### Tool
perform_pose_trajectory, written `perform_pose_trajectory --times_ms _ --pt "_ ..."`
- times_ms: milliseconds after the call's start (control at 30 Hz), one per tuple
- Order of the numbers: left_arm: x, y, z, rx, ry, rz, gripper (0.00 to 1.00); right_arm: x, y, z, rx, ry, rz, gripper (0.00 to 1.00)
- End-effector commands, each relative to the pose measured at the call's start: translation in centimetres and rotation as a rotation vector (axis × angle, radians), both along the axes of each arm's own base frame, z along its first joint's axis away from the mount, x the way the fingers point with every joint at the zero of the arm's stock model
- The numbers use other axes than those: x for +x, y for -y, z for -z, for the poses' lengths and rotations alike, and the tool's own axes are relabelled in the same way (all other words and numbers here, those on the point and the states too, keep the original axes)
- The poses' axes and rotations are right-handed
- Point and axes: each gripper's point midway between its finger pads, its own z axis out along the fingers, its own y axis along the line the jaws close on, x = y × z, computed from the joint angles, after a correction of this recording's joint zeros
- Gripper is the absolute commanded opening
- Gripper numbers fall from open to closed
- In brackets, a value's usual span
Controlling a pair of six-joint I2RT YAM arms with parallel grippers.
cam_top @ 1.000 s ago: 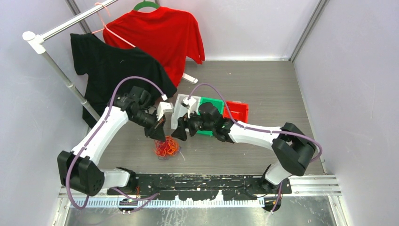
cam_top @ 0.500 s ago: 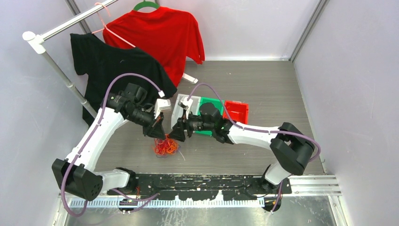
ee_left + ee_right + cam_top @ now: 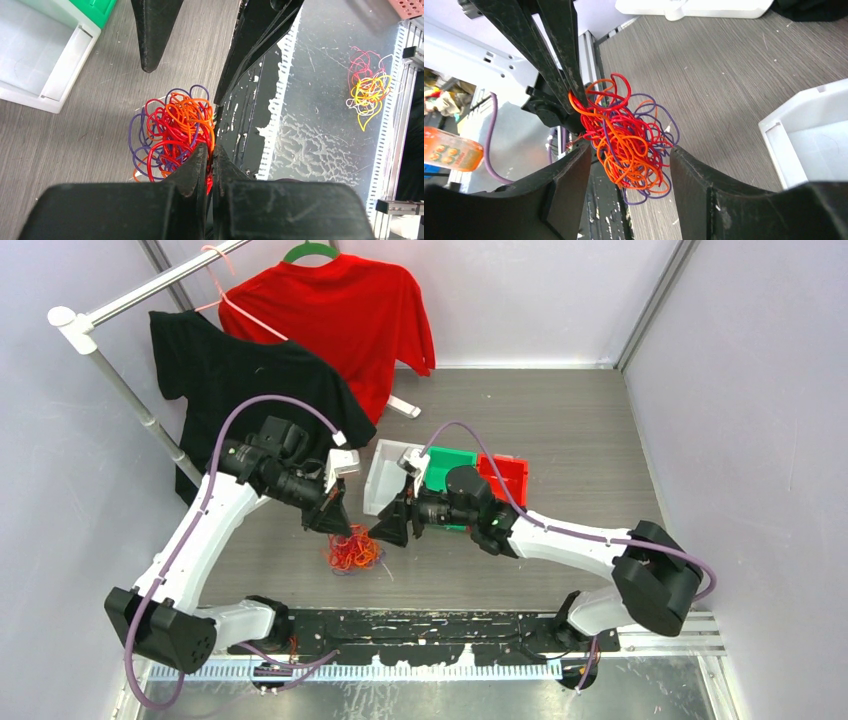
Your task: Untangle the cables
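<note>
The cables are one fist-sized tangle [image 3: 352,550] of orange, red and purple wires hanging over the grey table, left of centre. My left gripper [image 3: 335,527] is right above it, shut, pinching a few red and orange strands at its tips [image 3: 212,150]. The tangle [image 3: 172,127] hangs just beyond those tips. My right gripper [image 3: 387,533] is open at the tangle's right side. In the right wrist view the tangle [image 3: 631,137] sits between and just past my open fingers [image 3: 569,185], touching neither. The left fingers [image 3: 556,55] hold its upper strands.
A white bin [image 3: 383,480], a green bin [image 3: 452,459] and a red bin [image 3: 506,475] stand behind the grippers. A rack [image 3: 120,380] with a black shirt [image 3: 235,380] and a red shirt [image 3: 340,315] is at the back left. A small yellow-red clump [image 3: 369,87] lies on the metal plate by the arm bases.
My right gripper has moved higher, up to the tangle's right side, and its elbow has swung right. My left gripper stays shut above the tangle, a little higher than before.
</note>
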Motion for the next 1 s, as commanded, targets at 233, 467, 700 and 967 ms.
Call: perform_pose_trajectory --times_ms 233,467,700,967 --pt "-0.7 1.0 -2.7 -0.09 0.015 0.014 0.0 -0.7 -3.3 -4.4 0.176 0.008 -0.095 0.59" --pt "-1.2 0.9 -3.1 -0.097 0.013 0.029 0.0 0.1 -3.4 -3.4 0.106 0.027 -0.079 0.27" --pt "-0.4 -0.1 -1.5 -0.013 0.051 0.014 0.0 -0.7 -1.3 -2.8 0.017 0.048 -0.063 0.14" --pt "3.0 -2.0 1.2 0.13 0.184 -0.104 0.02 -1.8 1.1 -2.2 -0.06 0.057 -0.052 0.01"
